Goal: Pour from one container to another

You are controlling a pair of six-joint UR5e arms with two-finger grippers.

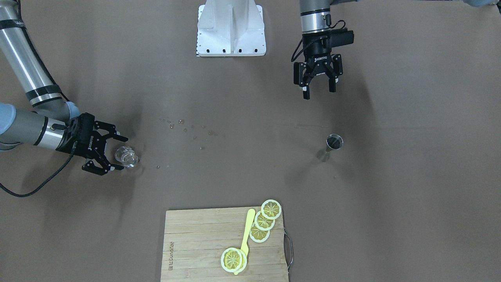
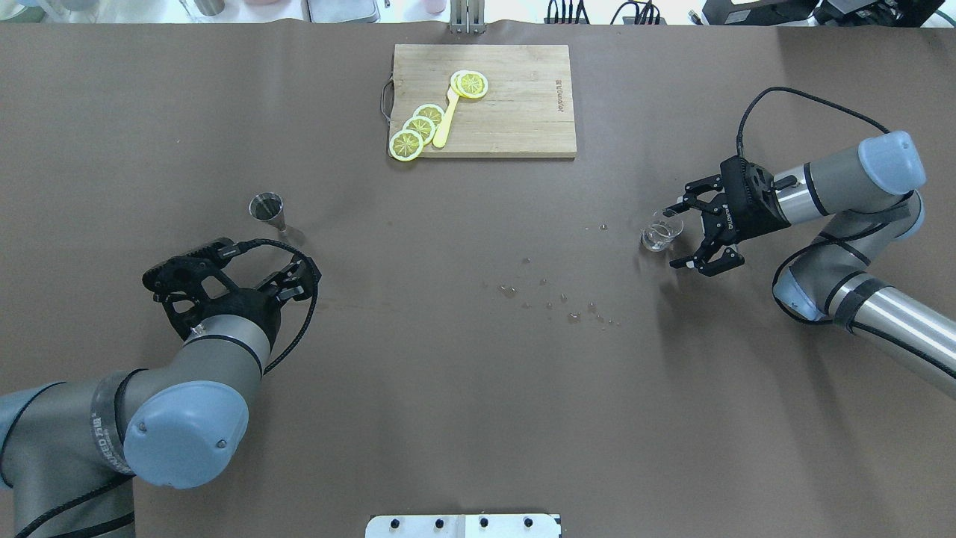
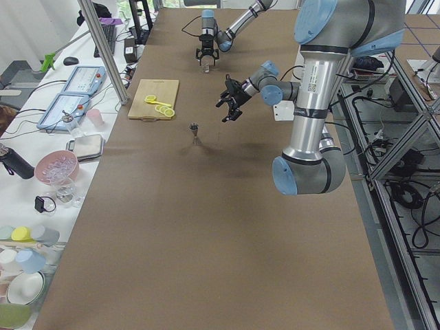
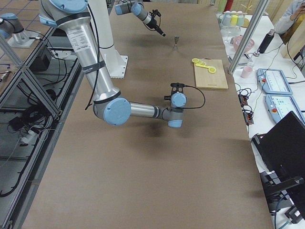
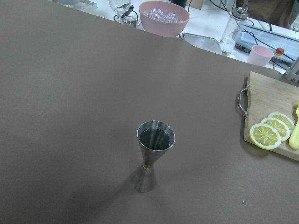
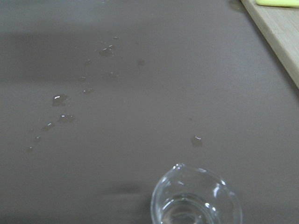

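Observation:
A small clear glass (image 1: pixel 127 156) stands on the brown table; the right wrist view shows its rim (image 6: pixel 196 198) at the bottom edge. My right gripper (image 1: pixel 122 153) is open, tilted with a finger on each side of the glass, and neither finger presses on it. A steel jigger (image 1: pixel 334 142) stands upright on the other side of the table (image 5: pixel 154 154). My left gripper (image 1: pixel 319 93) hangs open and empty above the table, on the robot's side of the jigger and well apart from it.
Water drops (image 1: pixel 184 127) are scattered on the table between the two containers. A wooden cutting board (image 1: pixel 195 243) with lemon slices (image 1: pixel 264 220) and a yellow utensil (image 1: pixel 246 235) lies at the far edge from the robot. The robot's white base (image 1: pixel 231 27) is at the near edge.

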